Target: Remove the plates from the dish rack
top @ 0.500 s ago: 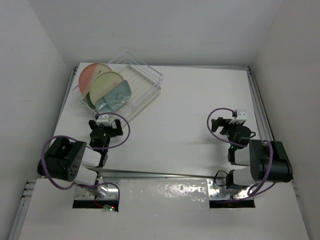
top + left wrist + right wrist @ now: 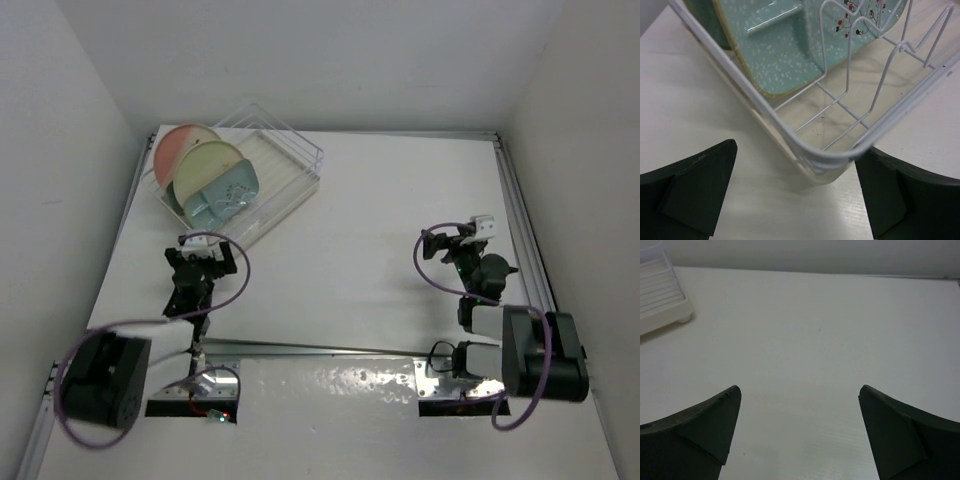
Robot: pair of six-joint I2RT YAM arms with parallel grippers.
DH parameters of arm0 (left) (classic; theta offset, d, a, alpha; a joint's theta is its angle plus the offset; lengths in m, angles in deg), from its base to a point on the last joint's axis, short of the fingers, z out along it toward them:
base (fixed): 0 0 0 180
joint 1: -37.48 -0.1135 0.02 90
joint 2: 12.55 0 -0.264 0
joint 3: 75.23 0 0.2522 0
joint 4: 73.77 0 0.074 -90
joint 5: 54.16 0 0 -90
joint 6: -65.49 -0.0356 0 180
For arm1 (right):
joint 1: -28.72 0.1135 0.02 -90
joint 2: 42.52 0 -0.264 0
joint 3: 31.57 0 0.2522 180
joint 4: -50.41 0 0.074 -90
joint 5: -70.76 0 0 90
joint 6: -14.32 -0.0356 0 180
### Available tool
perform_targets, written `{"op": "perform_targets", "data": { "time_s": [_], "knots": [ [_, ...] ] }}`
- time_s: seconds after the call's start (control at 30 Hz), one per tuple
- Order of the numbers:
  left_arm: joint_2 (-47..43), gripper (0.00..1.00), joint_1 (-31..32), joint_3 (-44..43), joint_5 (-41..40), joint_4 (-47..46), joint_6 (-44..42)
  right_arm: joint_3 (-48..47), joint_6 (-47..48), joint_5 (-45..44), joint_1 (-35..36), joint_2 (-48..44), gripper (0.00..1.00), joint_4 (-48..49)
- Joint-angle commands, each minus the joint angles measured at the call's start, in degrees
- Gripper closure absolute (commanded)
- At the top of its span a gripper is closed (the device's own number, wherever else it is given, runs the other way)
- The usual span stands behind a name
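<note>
Fronting gaping, empty left pincer (image 2: 796, 148): dish rack (image 2: 285, 170) corner, plates (image 2: 785, 50) inside; right pincer (image 2: 800, 387), also gaping and empty: mostly bare table.

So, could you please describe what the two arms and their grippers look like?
Both the left arm and the right arm are black with white link sections. A purple cable loops along each. The left gripper and right gripper are black, each topped by a small white block; their fingers are dark, matte wedges.
</note>
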Motion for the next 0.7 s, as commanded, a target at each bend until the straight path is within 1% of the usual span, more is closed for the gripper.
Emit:
{"op": "perform_targets", "data": {
  "time_s": [0.0,0.03,0.07,0.13,0.17,0.2,0.23,0.27,0.33,0.37,0.4,0.43,0.47,0.5,0.53,0.57,0.6,0.63,0.67],
  "knots": [
    [-20.26,0.0,-2.82,-0.29,-10.85,7.45,4.55,8.51,2.2,4.75,0.13,-8.83,0.01,-7.32],
    [-23.56,0.0,-2.82,-0.67,-10.41,16.4,5.36,7.37,2.9,5.1,0.21,-10.69,0.01,-11.05],
    [-29.68,0.0,-2.82,-0.24,-9.54,19.19,5.8,5.27,2.74,5.8,0.22,-12.11,0.01,-15.17],
    [-35.17,0.0,-2.82,0.73,-6.9,23.93,5.72,3.94,1.51,7.11,0.13,-14.22,0.01,-15.66],
    [-39.72,0.0,-2.82,0.82,-6.02,25.96,5.89,2.8,1.24,8.08,0.13,-14.58,0.01,-15.65],
    [-41.5,0.0,-2.82,0.82,-3.92,28.07,6.07,2.79,1.41,10.44,0.21,-14.84,0.01,-15.92],
    [-43.17,0.0,-2.73,0.82,-2.77,32.09,5.9,0.44,1.76,11.24,0.22,-14.93,0.01,-16.53],
    [-45.54,0.0,-2.73,0.82,-1.98,33.88,5.98,-1.76,2.29,12.03,0.13,-15.02,0.01,-18.8],
    [-46.88,0.0,-2.73,0.65,-0.31,37.73,6.33,-4.14,2.47,14.06,0.21,-14.93,0.01,-21.09],
    [-47.67,0.0,-2.73,-1.01,0.31,39.33,5.99,-6.94,2.38,15.11,0.22,-15.11,0.01,-23.54],
    [-47.93,0.0,-2.73,-2.33,4.14,40.91,1.89,-8.45,2.21,16.34,0.22,-15.46,0.01,-25.04],
    [-48.2,0.0,-2.73,-4.08,5.49,44.67,-1.37,-10.11,1.6,18.35,0.13,-16.07,0.01,-26.71],
    [-48.81,0.0,-2.73,-8.63,6.37,47.4,-3.31,-13.96,1.24,19.07,0.21,-16.51,0.01,-30.91],
    [-48.99,0.0,-2.73,-11.11,7.08,50.13,-6.03,-16.26,1.07,19.51,0.22,-16.95,0.01,-33.73],
    [-49.08,0.0,-2.73,-13.92,7.52,55.46,-7.63,-18.55,1.06,19.69,0.13,-17.3,0.01,-36.54],
    [-48.21,0.0,-2.82,-19.86,8.74,58.04,-9.82,-23.79,0.11,19.34,0.13,-17.91,0.01,-43.97],
    [-47.24,0.0,-2.73,-23.14,12.58,61.72,-15.41,-26.8,-1.03,18.21,0.13,-18.18,0.01,-48.39],
    [-45.58,0.0,-2.73,-26.74,14.19,66.89,-17.55,-29.62,-4.61,14.63,0.13,-18.27,0.01,-52.27],
    [-41.56,0.0,-2.73,-34.44,15.25,69.11,-18.09,-34.95,-5.95,12.59,0.21,-18.01,0.01,-59.27]
  ]
}}
